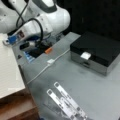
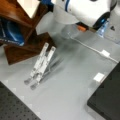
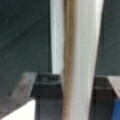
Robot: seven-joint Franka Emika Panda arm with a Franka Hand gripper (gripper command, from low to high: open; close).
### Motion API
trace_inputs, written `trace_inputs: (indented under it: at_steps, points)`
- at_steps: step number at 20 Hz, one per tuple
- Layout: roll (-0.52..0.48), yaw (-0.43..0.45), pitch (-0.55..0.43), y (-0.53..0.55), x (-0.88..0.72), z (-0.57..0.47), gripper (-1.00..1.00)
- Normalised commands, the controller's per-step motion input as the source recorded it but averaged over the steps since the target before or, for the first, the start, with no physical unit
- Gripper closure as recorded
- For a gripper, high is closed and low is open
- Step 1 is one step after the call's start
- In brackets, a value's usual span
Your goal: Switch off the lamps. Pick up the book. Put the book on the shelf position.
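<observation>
Large white flat book (image 1: 8,72) lies on the dark reddish-brown wooden shelf (image 1: 17,106) at a front view's left edge. Gripper (image 3: 75,82) at wrist view's centre; a white-and-tan edge fills its middle, held between the fingers.

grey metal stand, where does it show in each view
In a front view: the grey metal stand lies at bottom centre on the grey table.
In a front view: it is left of centre, beside the wooden shelf position.
Wrist view: not in it.
Shared landmark: the black-topped box at right in both front views.
</observation>
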Motion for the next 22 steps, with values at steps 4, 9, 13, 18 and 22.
trace_inputs:
  at_steps: [4, 9, 13, 18, 22]
  points:
    - [0.117, -0.103, -0.119, -0.04, -0.11, -0.09, -1.00]
    - [0.111, -0.086, -0.116, 0.00, -0.05, -0.01, -1.00]
    - [0.117, -0.074, -0.129, 0.00, -0.02, 0.02, -1.00]
    - [0.130, -0.099, -0.123, 0.04, 0.02, 0.07, -1.00]
    - [0.353, -0.277, -0.161, 0.20, 0.07, 0.18, -1.00]
